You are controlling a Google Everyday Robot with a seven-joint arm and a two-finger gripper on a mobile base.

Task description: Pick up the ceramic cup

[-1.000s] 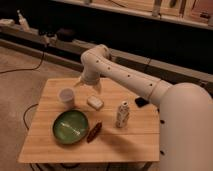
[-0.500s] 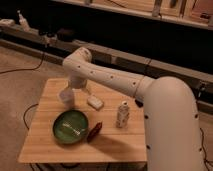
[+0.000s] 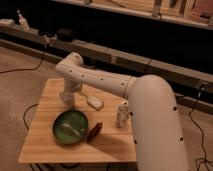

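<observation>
My white arm reaches from the right across the wooden table (image 3: 50, 150) and bends down at its far left. The gripper (image 3: 65, 95) hangs at the left-middle of the table, just behind the green bowl (image 3: 71, 126). The ceramic cup (image 3: 65, 100) shows as a whitish round form at the gripper's lower end. The cup is not held and still rests on the table.
A small white block (image 3: 95, 102) lies right of the gripper. A red-brown object (image 3: 95, 130) lies beside the bowl. A small patterned white bottle (image 3: 122, 114) stands further right. Cables (image 3: 25, 67) run on the floor, with a dark ledge (image 3: 100, 50) behind.
The arm has swung left and dropped toward the cup. The cup is still largely in view, in front of the gripper. The other things have not moved.
</observation>
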